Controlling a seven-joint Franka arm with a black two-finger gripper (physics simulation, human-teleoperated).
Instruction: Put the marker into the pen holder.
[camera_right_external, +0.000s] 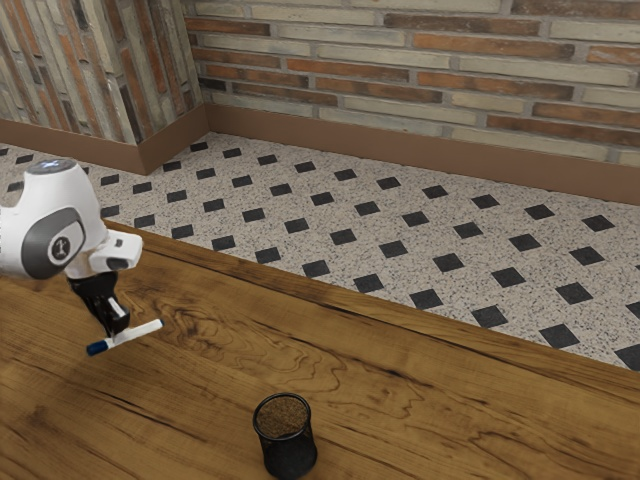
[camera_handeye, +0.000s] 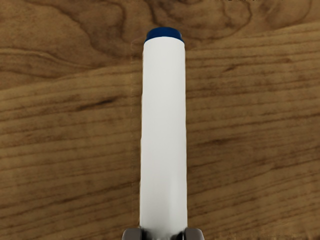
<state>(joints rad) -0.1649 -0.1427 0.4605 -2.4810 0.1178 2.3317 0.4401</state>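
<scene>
The claw is clamped on the marker, whose blue end points to 8 o'clock in the exterior view. The pen holder stands at 4 o'clock from the claw, well apart; the marker probably must turn upright.

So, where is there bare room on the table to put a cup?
The table is bare between the marker and the pen holder, and from the holder toward the exterior view's right. It is also bare around the gripper, which holds the marker.
</scene>
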